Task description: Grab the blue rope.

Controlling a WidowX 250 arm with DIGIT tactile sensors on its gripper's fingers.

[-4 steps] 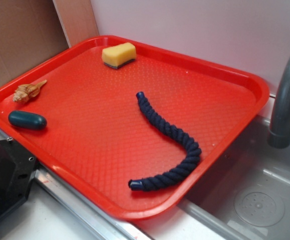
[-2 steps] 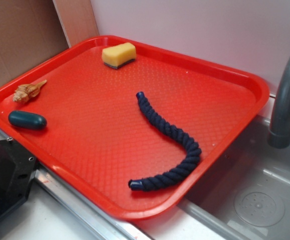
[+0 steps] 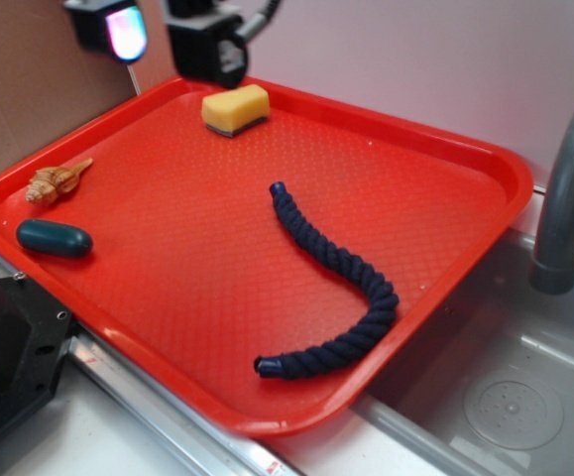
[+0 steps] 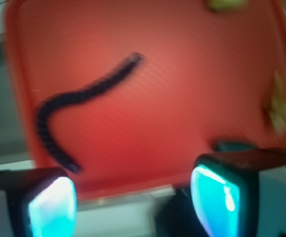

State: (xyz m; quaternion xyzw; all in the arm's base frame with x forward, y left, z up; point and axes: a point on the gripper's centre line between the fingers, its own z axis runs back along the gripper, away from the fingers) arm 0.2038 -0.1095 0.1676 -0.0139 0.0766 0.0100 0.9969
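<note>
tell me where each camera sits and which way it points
exterior: off the robot, raised at the tray's near corner, looking down across it toward the back wall; only the gripper shows, at the top edge above the sponge.
wrist: on the arm behind the gripper, high up, looking down at the tray; two glowing fingertips fill the bottom, spread apart.
shared: rope, tray, shell, sponge, all blurred in the wrist view.

Dark navy twisted blue rope (image 3: 338, 288) on a red tray (image 3: 445, 149) with fine diamond texture; yellow sponge (image 3: 235, 107)
</note>
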